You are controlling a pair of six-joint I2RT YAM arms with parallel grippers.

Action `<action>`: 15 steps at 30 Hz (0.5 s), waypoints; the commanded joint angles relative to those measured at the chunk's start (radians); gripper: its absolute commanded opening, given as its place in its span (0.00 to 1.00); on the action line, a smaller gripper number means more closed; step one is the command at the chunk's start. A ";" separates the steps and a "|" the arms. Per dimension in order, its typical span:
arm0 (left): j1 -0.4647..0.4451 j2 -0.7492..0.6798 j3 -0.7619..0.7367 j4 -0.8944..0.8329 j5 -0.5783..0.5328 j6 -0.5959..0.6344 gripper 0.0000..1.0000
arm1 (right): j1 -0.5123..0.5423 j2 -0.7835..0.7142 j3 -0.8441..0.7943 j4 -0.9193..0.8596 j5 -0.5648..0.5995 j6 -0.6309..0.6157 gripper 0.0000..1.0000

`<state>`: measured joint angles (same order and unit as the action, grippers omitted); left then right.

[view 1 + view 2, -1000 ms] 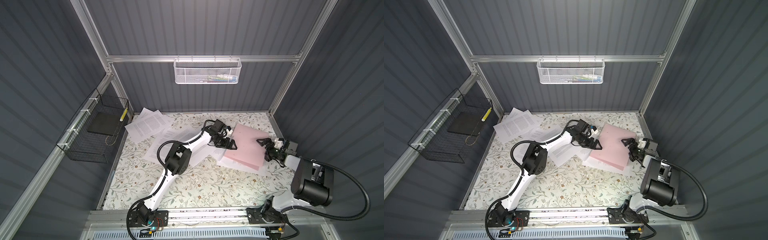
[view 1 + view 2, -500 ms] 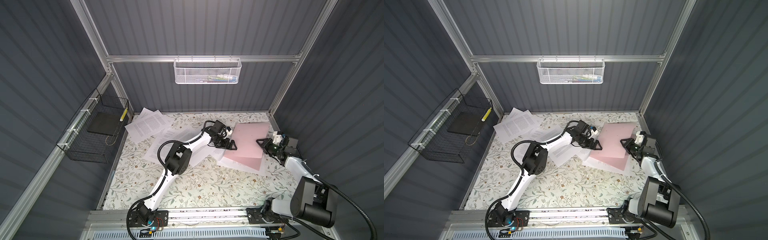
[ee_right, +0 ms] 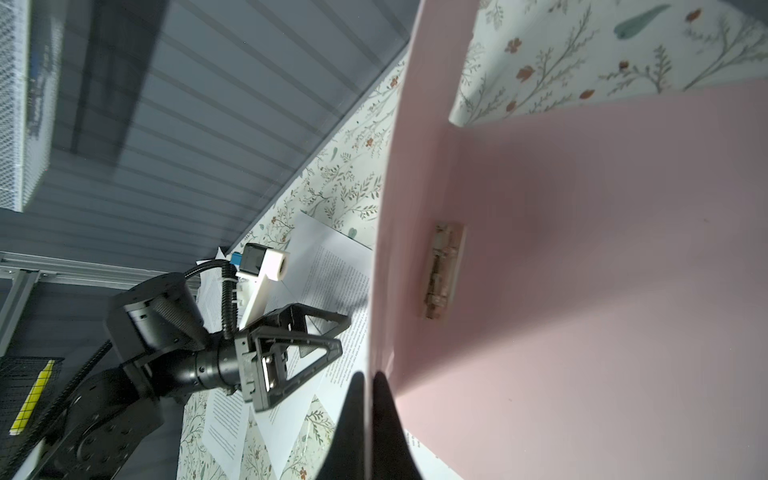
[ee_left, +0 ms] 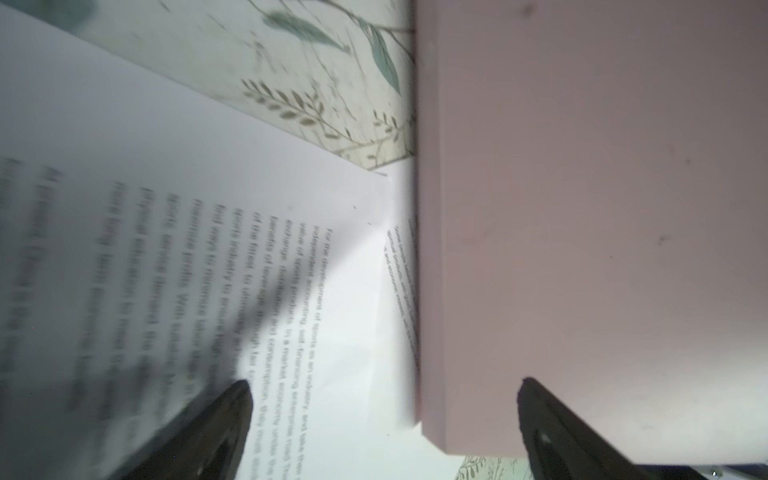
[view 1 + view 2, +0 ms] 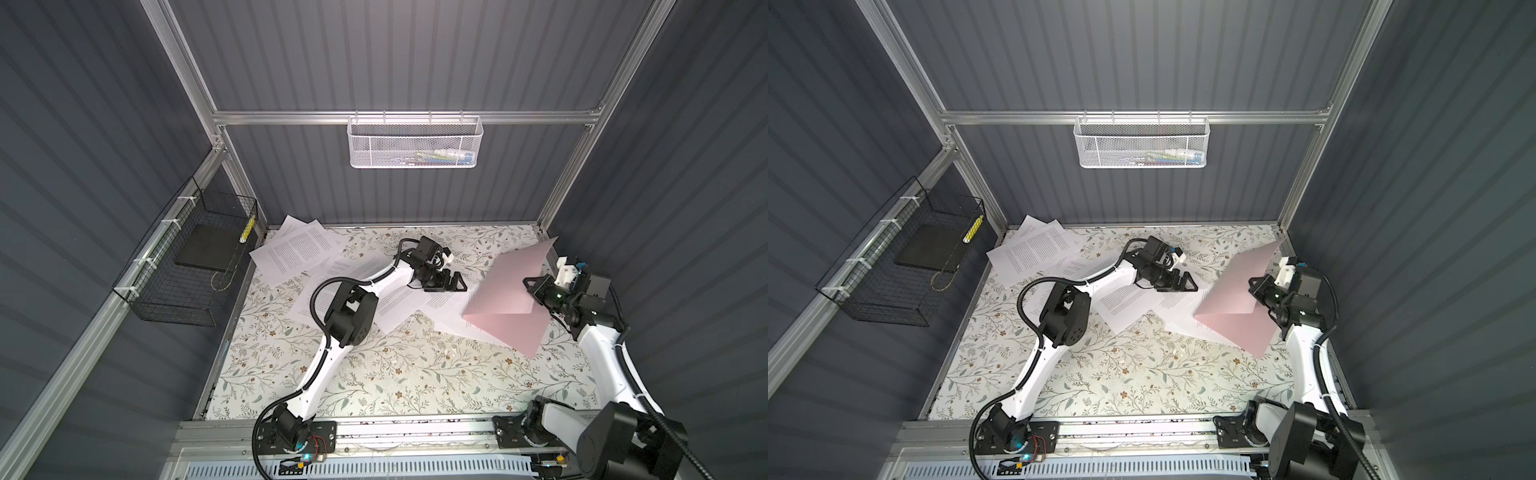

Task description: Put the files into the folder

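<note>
My right gripper (image 3: 369,378) pinches the folder (image 5: 509,291) by its cover, propped open on the table (image 5: 374,374) at right. My left gripper (image 5: 457,284) hangs spread above the files (image 5: 399,309). No sheet is inside yet; all lie scattered.

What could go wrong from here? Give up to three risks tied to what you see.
1. The right gripper pinches only the raised cover edge of the pink folder; the thin card could slip free and drop shut.
2. A printed sheet lies partly under the folder, so pulling it may drag the folder.
3. The open left gripper may pinch several overlapping sheets at once.
</note>
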<state>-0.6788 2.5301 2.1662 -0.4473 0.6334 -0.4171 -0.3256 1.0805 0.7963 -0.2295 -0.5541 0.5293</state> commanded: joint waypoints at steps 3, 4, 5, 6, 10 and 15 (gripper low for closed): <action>0.043 0.109 0.168 -0.030 0.048 -0.034 1.00 | 0.012 -0.042 0.064 -0.058 -0.094 -0.008 0.00; 0.047 0.131 0.202 -0.043 0.050 -0.034 1.00 | 0.018 -0.046 0.067 -0.059 -0.101 -0.010 0.00; 0.052 0.152 0.240 -0.058 0.057 -0.040 1.00 | 0.028 -0.050 0.074 -0.068 -0.103 -0.020 0.00; 0.055 0.165 0.273 -0.074 0.067 -0.045 1.00 | 0.042 -0.051 0.085 -0.087 -0.100 -0.033 0.00; 0.057 0.030 0.175 0.010 0.107 -0.084 1.00 | 0.132 -0.045 0.150 -0.216 -0.043 -0.124 0.00; 0.065 -0.238 0.029 0.020 0.042 -0.089 1.00 | 0.222 -0.039 0.228 -0.362 0.084 -0.205 0.00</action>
<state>-0.6098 2.4943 2.2150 -0.4488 0.6807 -0.4946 -0.1360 1.0443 0.9642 -0.4892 -0.5503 0.4065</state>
